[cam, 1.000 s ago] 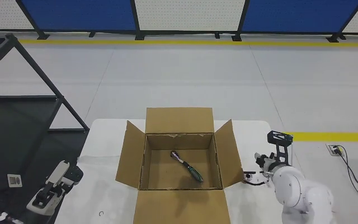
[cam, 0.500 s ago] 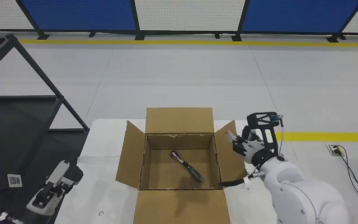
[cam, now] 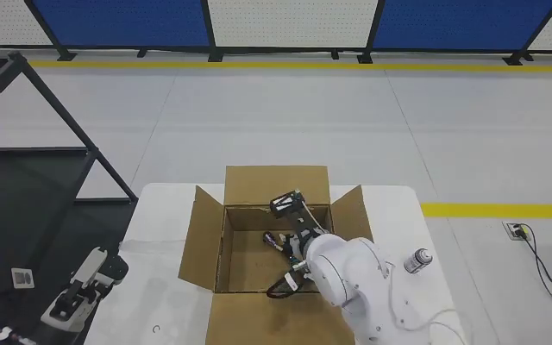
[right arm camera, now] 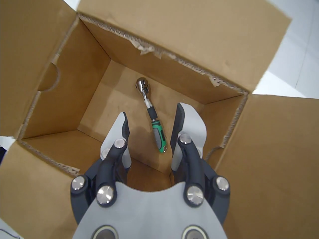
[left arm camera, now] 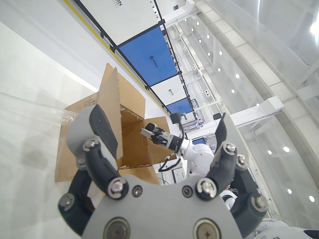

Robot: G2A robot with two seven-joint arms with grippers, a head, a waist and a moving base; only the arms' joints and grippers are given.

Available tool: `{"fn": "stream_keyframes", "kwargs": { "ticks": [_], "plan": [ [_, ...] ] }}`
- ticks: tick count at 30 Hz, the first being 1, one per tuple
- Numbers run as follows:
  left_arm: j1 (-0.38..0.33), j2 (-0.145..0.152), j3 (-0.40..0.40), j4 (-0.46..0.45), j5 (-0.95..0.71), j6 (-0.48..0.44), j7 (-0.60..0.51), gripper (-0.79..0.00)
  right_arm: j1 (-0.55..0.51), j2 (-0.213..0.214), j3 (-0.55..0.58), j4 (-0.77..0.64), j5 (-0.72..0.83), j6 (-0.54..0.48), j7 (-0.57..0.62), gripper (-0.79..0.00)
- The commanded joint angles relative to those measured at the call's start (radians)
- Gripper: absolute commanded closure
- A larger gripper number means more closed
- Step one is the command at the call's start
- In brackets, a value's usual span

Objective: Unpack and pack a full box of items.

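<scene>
The right gripper (right arm camera: 152,111), half open and empty, swings in from the side over the cardboard box (right arm camera: 174,26), above the ratchet wrench (right arm camera: 158,138), seemingly the last item to unpack.

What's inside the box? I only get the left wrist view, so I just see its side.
Observer: A ratchet with a green handle lies on the floor of the box.
Operator: Is the other gripper holding it?
Observer: No. The right gripper hangs open above it, not touching.
Operator: Is anything out of the box?
Observer: Yes, a small can stands on the table beside the box.
</scene>
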Motion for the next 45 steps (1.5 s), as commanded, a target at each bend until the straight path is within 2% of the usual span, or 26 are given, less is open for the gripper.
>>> {"fn": "stream_keyframes", "kwargs": {
  "ticks": [1, 2, 3, 5, 6, 9, 11, 21, 23, 26, 33, 34, 35, 36, 45],
  "plan": [
    [0.0, 0.0, 0.0, 0.0, 0.0, 0.0, 0.0, -0.785, 0.019, -0.008, -0.016, 0.102, 0.017, 0.007, -0.019, -0.382],
    [0.0, 0.0, 0.0, 0.0, 0.0, 0.0, 0.0, -0.785, 0.029, -0.012, -0.026, 0.145, 0.022, 0.003, -0.028, -0.397],
    [0.0, 0.0, 0.0, 0.0, 0.0, 0.0, 0.0, -0.785, 0.034, -0.016, -0.033, 0.185, 0.029, 0.01, -0.038, -0.557],
    [0.0, 0.0, 0.0, 0.0, 0.0, 0.0, 0.0, -0.785, 0.045, -0.023, -0.046, 0.246, 0.045, 0.013, -0.065, -0.671],
    [0.0, 0.0, 0.0, 0.0, 0.0, 0.0, 0.0, -0.785, 0.049, -0.027, -0.05, 0.276, 0.046, 0.024, -0.075, -0.785],
    [0.0, 0.0, 0.0, 0.0, 0.0, 0.0, 0.0, -0.785, 0.062, -0.035, -0.058, 0.32, 0.054, 0.045, -0.104, -0.785],
    [0.0, 0.0, 0.0, 0.0, 0.0, 0.0, 0.0, -0.785, 0.059, -0.036, -0.048, 0.293, 0.055, 0.068, -0.114, -0.785],
    [0.0, 0.0, 0.0, 0.0, 0.0, 0.0, 0.0, -0.785, 0.059, -0.036, -0.048, 0.293, 0.055, 0.068, -0.114, -0.785],
    [0.0, 0.0, 0.0, 0.0, 0.0, 0.0, 0.0, -0.785, 0.046, -0.037, -0.06, 0.297, 0.048, 0.048, -0.146, -0.785],
    [0.0, 0.0, 0.0, 0.0, 0.0, 0.0, 0.0, -0.785, 0.057, -0.047, -0.09, 0.349, 0.031, 0.042, -0.176, -0.785],
    [0.0, 0.0, 0.0, 0.0, 0.0, 0.0, 0.0, -0.785, 0.157, -0.084, -0.139, 0.557, 0.071, -0.007, -0.217, -0.785],
    [0.0, 0.0, 0.0, 0.0, 0.0, 0.0, 0.0, -0.785, 0.171, -0.089, -0.144, 0.584, 0.078, -0.012, -0.221, -0.662],
    [0.0, 0.0, 0.0, 0.0, 0.0, 0.0, 0.0, -0.785, 0.184, -0.094, -0.151, 0.609, 0.081, -0.019, -0.222, -0.594],
    [0.0, 0.0, 0.0, 0.0, 0.0, 0.0, 0.0, -0.785, 0.196, -0.1, -0.156, 0.631, 0.088, -0.024, -0.223, -0.385],
    [0.0, 0.0, 0.0, 0.0, 0.0, 0.0, 0.0, -0.785, 0.264, -0.137, -0.188, 0.766, 0.13, -0.07, -0.225, -0.274]
  ]
}}
